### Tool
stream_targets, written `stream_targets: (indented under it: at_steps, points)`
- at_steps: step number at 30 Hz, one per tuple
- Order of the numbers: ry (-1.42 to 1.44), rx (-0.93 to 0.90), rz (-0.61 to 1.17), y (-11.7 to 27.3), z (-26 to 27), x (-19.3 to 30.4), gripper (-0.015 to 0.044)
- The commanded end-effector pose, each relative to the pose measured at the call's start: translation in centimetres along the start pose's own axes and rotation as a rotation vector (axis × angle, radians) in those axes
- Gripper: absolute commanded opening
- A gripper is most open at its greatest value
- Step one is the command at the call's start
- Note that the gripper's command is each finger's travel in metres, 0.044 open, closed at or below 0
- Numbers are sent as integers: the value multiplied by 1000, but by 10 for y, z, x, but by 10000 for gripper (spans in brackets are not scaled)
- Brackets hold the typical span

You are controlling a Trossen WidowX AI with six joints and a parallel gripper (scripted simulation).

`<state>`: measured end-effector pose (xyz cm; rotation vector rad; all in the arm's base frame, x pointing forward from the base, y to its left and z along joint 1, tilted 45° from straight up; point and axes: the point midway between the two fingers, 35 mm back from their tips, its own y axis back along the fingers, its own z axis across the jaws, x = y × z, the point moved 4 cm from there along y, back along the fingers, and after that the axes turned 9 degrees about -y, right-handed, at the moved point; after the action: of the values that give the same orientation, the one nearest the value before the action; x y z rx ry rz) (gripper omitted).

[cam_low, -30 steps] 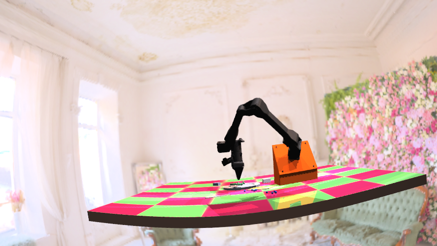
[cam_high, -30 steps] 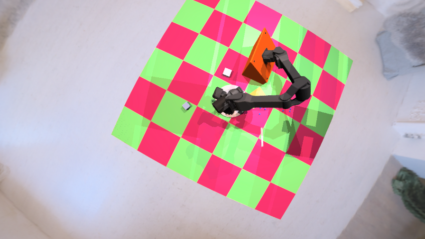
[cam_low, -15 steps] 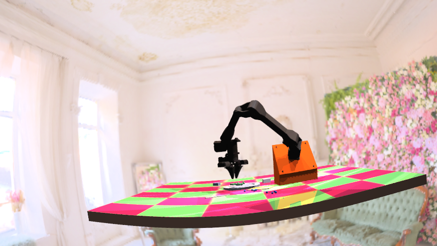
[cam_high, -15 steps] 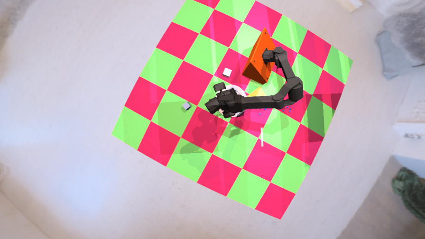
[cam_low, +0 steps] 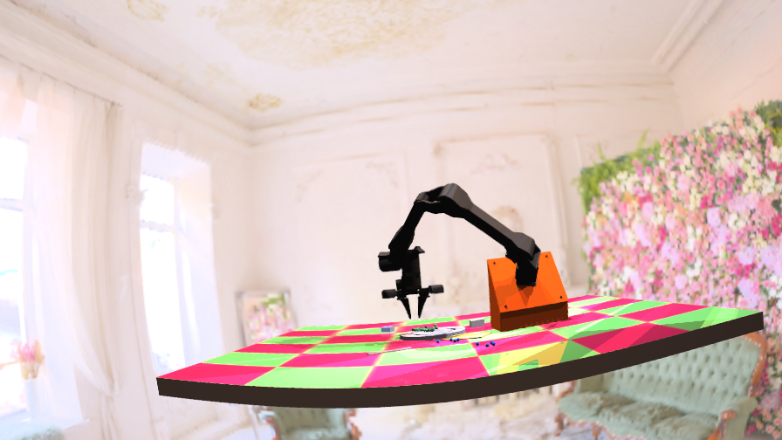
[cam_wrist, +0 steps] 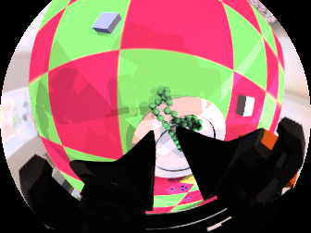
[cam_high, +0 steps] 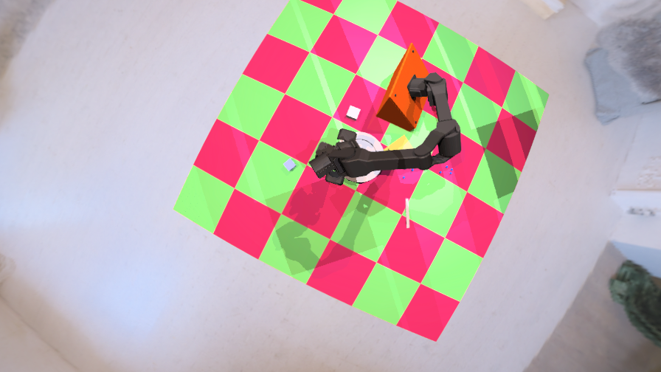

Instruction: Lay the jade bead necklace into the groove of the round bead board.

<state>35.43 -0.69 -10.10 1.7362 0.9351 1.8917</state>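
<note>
The jade bead necklace (cam_low: pixel 426 329) (cam_wrist: pixel 167 110) lies bunched on one side of the round bead board (cam_high: pixel 376 144) (cam_wrist: pixel 194 105). In the wrist view, one cluster of green beads reaches past the board's rim over a green tile. Two strands run inward across the board, and another cluster lies near the groove line. My gripper (cam_low: pixel 415 316) (cam_wrist: pixel 165 131) is partly open, with a narrow gap between its fingertips and nothing held. It is above the necklace side of the board, its tips clear of the beads. In the top view the arm hides the necklace and part of the board.
A white block (cam_high: pixel 353 112) (cam_wrist: pixel 244 105) and a pale blue block (cam_high: pixel 289 164) (cam_wrist: pixel 106 22) stand near the board. A yellow piece (cam_high: pixel 399 142), small blue beads and a white stick (cam_high: pixel 407 212) lie around it. The orange arm base (cam_high: pixel 400 88) (cam_low: pixel 503 287) stands behind.
</note>
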Motion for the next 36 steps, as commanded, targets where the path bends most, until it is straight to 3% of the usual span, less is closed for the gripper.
stream_targets:
  at_steps: [1,36]
  points:
    - [-39,2,-5,0,2,-2,120]
    - [-39,2,-3,-40,2,-2,120]
